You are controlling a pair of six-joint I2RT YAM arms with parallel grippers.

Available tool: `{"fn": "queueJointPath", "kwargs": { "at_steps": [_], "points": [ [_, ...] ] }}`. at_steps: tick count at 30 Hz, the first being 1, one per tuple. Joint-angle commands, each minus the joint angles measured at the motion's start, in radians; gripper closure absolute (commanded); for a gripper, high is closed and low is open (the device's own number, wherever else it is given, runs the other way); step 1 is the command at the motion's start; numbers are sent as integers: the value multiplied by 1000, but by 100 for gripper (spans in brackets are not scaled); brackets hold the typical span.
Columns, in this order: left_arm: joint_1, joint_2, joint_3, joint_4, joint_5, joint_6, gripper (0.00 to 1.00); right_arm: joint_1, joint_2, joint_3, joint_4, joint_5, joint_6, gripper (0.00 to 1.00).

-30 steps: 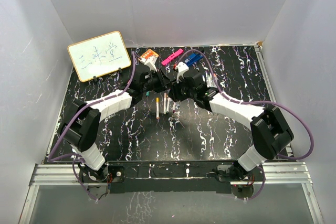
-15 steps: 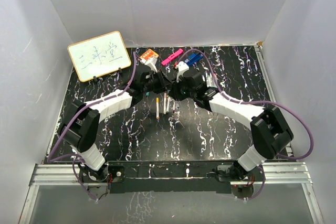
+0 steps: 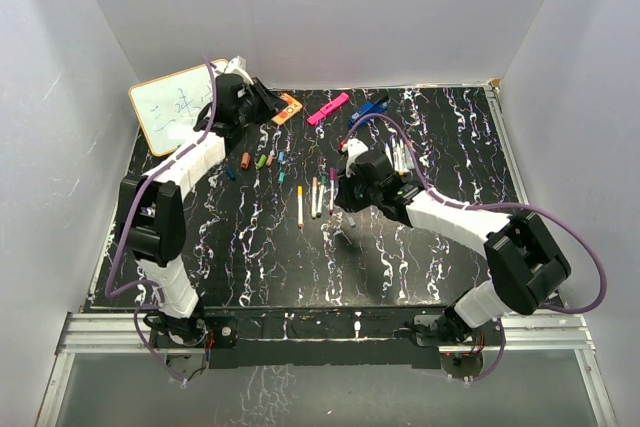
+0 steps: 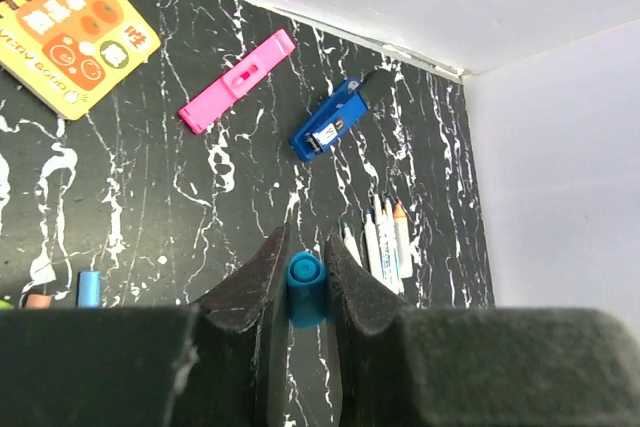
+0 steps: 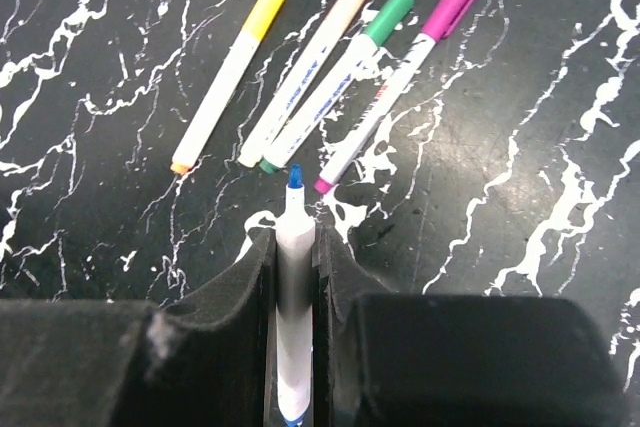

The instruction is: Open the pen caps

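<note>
Blue pen cap (image 4: 306, 292) tight in the left gripper (image 4: 304, 255), pink box cutter and blue clip tool (image 4: 327, 128) beyond.

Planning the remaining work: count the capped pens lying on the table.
4, side by side just beyond the right gripper: yellow-capped pen, peach-capped pen, green-capped pen, magenta-capped pen. A separate group looks uncapped. The arms may hide others.

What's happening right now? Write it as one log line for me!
left fingers: shut on blue cap | right fingers: shut on uncapped blue-tipped pen | nearby: four capped pens lying flat
</note>
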Motion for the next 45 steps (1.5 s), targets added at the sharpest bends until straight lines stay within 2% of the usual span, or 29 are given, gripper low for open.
{"fn": "queueJointPath", "kwargs": {
  "at_steps": [1,7,8,15,30,45],
  "points": [
    [-26,-52,17,-70,-13,50,100,0,-49,66,1,122,-3,100],
    [-27,-153,-101,-255,-90,159,100,-31,107,243,-100,271,-41,100],
    [-26,-209,-164,-303,-141,188,100,-41,180,312,-117,318,-72,100],
    [-26,-286,-275,-379,-248,256,100,-80,389,449,-126,397,-121,100],
    [-27,-196,-322,-374,-274,289,100,-204,542,538,-112,374,-193,100],
    [-27,-69,-296,-334,-255,286,100,-235,615,616,-96,332,-205,98]
  ]
}}
